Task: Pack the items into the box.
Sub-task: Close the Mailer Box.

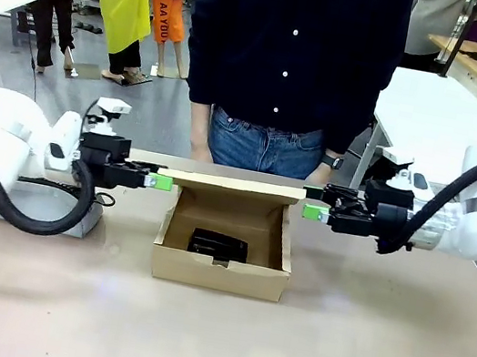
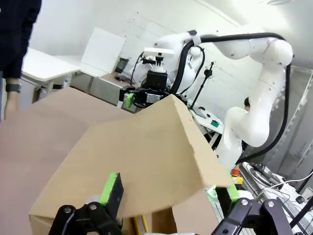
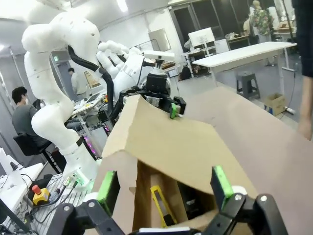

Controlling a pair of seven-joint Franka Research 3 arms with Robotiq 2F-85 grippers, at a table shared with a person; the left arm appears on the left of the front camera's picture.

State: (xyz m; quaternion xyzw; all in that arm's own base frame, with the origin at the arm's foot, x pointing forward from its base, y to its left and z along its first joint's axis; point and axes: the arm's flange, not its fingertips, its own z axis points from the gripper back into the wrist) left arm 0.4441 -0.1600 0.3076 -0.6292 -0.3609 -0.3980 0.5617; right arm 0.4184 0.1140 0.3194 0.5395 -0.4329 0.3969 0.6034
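Observation:
The brown cardboard box (image 1: 218, 272) sits mid-table, its hinged lid flap (image 1: 233, 185) half raised at the back. Inside lies the black stapler (image 1: 218, 245). In the right wrist view the yellow-and-black utility knife (image 3: 159, 203) lies in the box beside a dark shape. My left gripper (image 1: 160, 181) is level with the flap's left end and my right gripper (image 1: 313, 203) with its right end. Both are open. In the left wrist view the flap (image 2: 146, 156) tilts across the wide gap of my left gripper (image 2: 168, 196). The flap's right end is at the gap of my right gripper (image 3: 164, 188).
A person in a dark shirt (image 1: 293, 50) stands at the table's far edge right behind the box, hands hanging at the sides. The left arm's black cable (image 1: 39, 208) loops down above the table at left. Bare tabletop (image 1: 210, 340) lies in front of the box.

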